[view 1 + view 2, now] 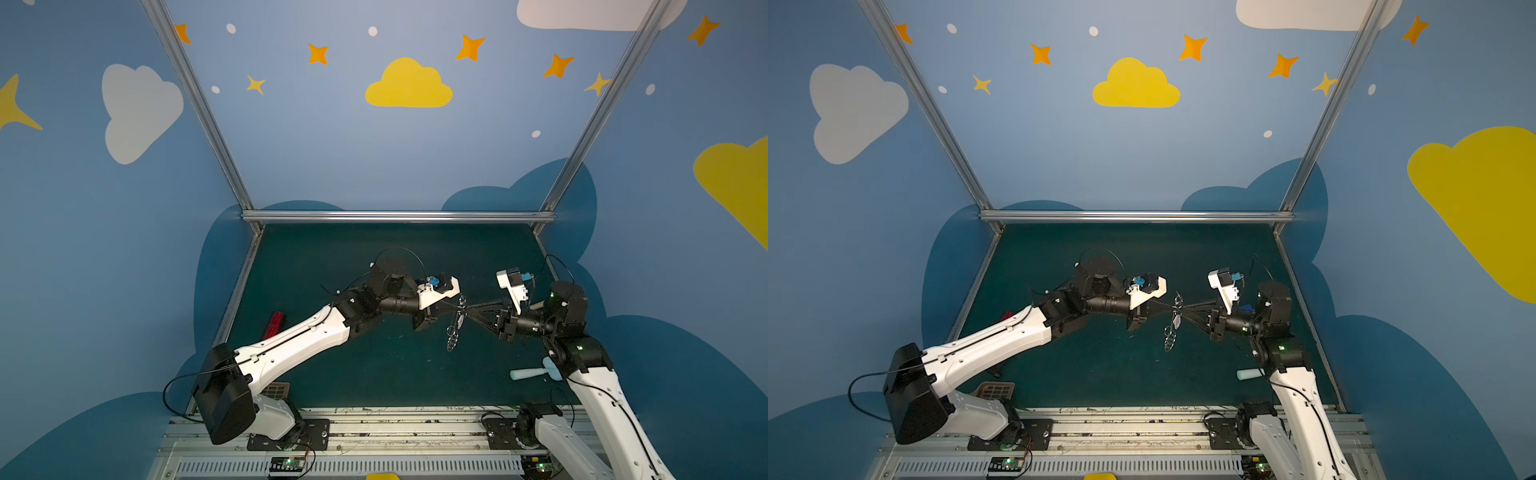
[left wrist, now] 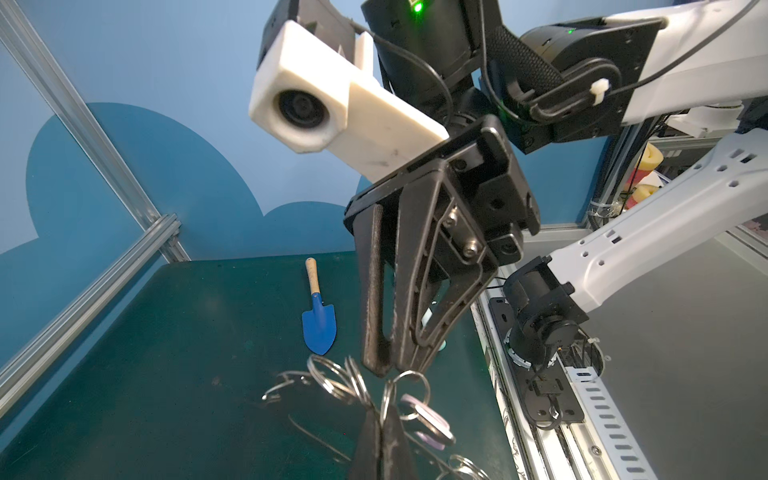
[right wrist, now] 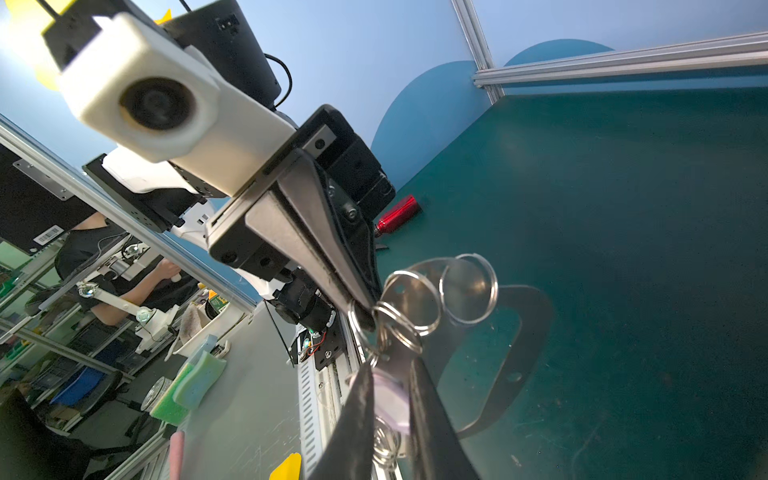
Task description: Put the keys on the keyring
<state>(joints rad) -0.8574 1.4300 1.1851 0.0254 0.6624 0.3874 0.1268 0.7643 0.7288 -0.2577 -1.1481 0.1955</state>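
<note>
Right wrist view shows the keyring (image 3: 536,316) flat-on, clear of the table (image 3: 644,249), and the keys (image 3: 388,399), pale-headed, between the fingers of the right gripper (image 3: 390,365), which stand narrowly apart; whether they grip anything I cannot tell. The left gripper (image 3: 368,309) is pinched tight on the keyring's ringed rim. In both top views the arms reach inward, grippers tip to tip, keyring dangling edge-on between. Left wrist view adds a blue trowel (image 2: 318,324) on the table.
</note>
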